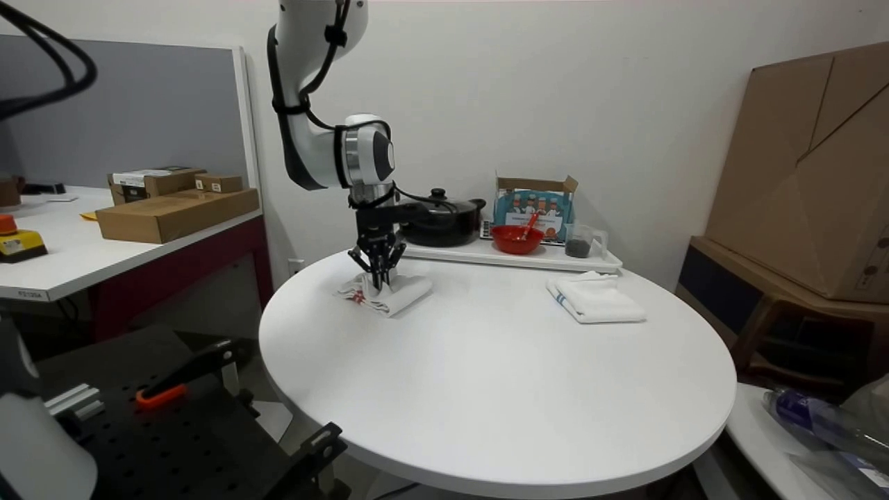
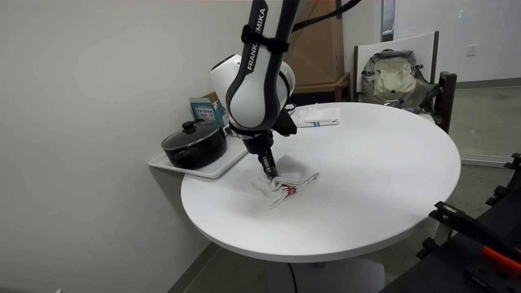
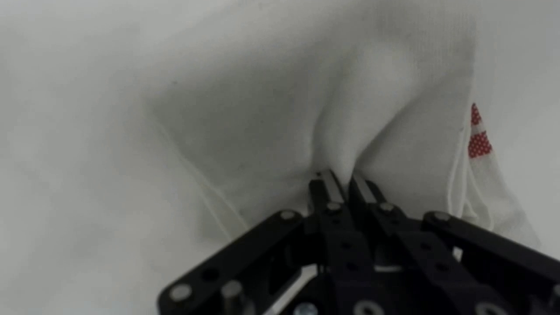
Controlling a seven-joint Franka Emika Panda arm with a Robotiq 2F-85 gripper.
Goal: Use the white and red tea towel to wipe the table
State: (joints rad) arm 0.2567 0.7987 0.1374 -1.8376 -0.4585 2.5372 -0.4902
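The white and red tea towel point(image 1: 408, 293) lies on the round white table point(image 1: 500, 389), near the table's edge and below the tray. It also shows in an exterior view point(image 2: 295, 171), where its red marking faces the table's front edge. My gripper point(image 1: 379, 283) points down onto the towel. In the wrist view the gripper point(image 3: 343, 181) has its fingers nearly together, with a raised fold of the towel point(image 3: 262, 118) pinched between them. The towel's red-dotted edge shows at the right there. The rest of the towel lies in creased folds around the fingers. The fingertips themselves are partly hidden in the cloth.
A white tray point(image 1: 500, 259) at the back holds a black lidded pot point(image 1: 444, 221), a red bowl point(image 1: 517, 240), a clear mug point(image 1: 580, 243) and a blue box point(image 1: 535, 208). A folded white cloth with blue stripes point(image 1: 603, 301) lies across the table.
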